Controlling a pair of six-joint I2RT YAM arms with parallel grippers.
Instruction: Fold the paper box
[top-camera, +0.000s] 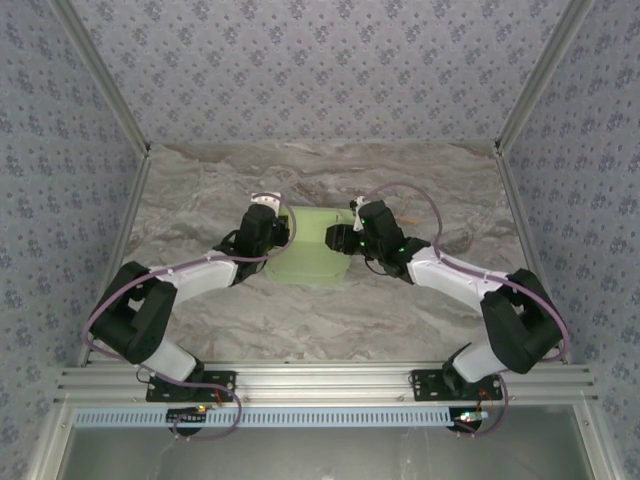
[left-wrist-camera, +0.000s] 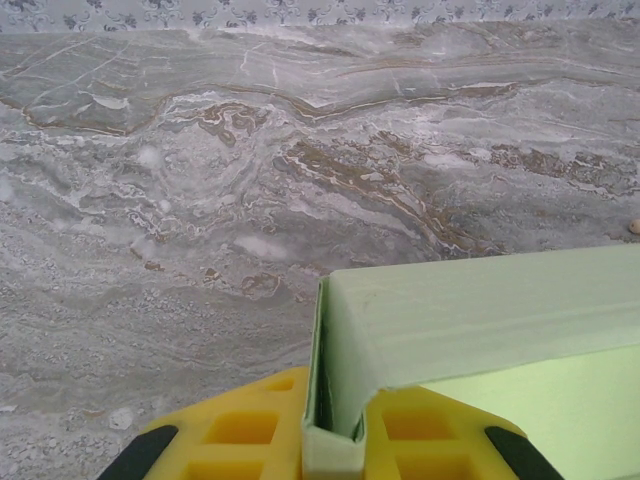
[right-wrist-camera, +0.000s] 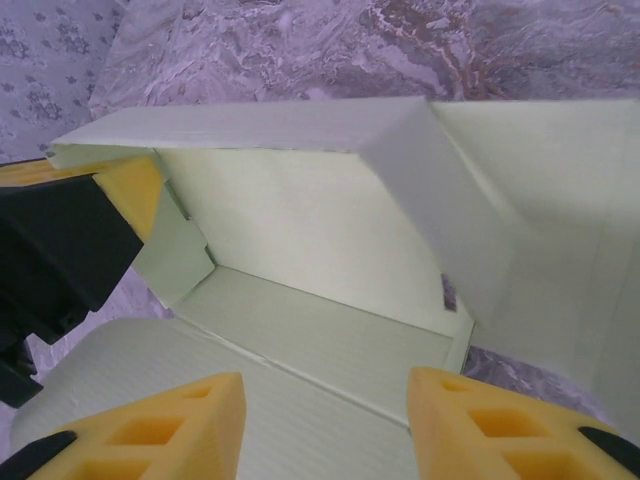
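The left gripper (left-wrist-camera: 335, 442), bottom centre in its wrist view, is clenched on a side wall of the paper box (left-wrist-camera: 480, 330). The right gripper (right-wrist-camera: 325, 425), jaws spread, hovers over the box's open inside. The box sits mid-table (top-camera: 300, 320).
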